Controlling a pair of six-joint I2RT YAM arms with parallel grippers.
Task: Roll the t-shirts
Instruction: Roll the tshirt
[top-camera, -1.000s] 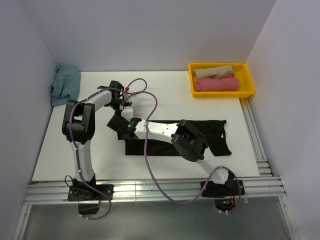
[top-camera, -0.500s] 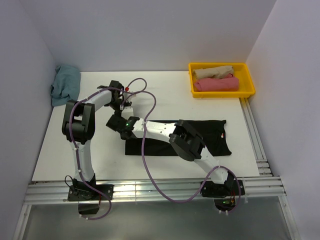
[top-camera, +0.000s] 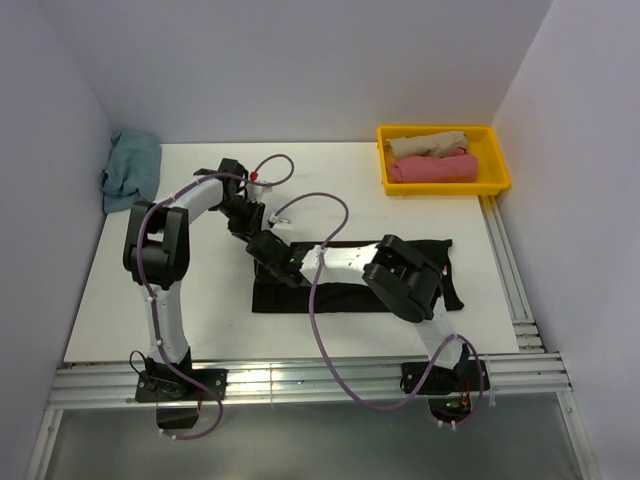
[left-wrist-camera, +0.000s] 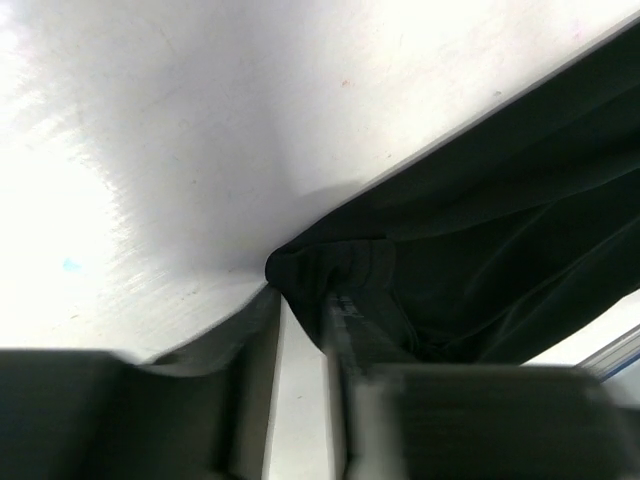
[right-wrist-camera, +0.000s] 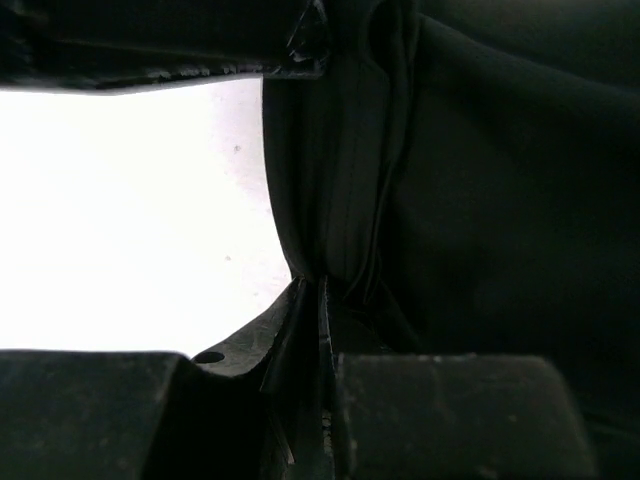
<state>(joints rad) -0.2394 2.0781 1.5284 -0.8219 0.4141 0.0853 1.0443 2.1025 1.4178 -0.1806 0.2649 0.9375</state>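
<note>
A black t-shirt (top-camera: 330, 298) lies folded into a long strip across the middle of the table. At the strip's left end my right gripper (top-camera: 268, 247) is shut on a fold of its edge. The right wrist view shows the black cloth (right-wrist-camera: 340, 200) pinched between the nearly touching jaws of that gripper (right-wrist-camera: 312, 285). Just behind it, my left gripper (top-camera: 248, 216) is low over the table. In the left wrist view its jaws (left-wrist-camera: 300, 310) stand slightly open with bare table between them. The shirt's bunched corner (left-wrist-camera: 325, 265) lies at the right fingertip.
A yellow bin (top-camera: 498, 165) at the back right holds a rolled beige shirt (top-camera: 427, 144) and a rolled pink shirt (top-camera: 432, 168). A dusty-blue shirt (top-camera: 130, 168) lies crumpled at the back left corner. Purple cables (top-camera: 320, 200) loop over the table. Metal rails (top-camera: 300, 380) run along the near edge.
My right gripper stayed over the shirt's left end and closed on its edge. My left gripper went from shut to slightly open, with the cloth corner now free at its tips.
</note>
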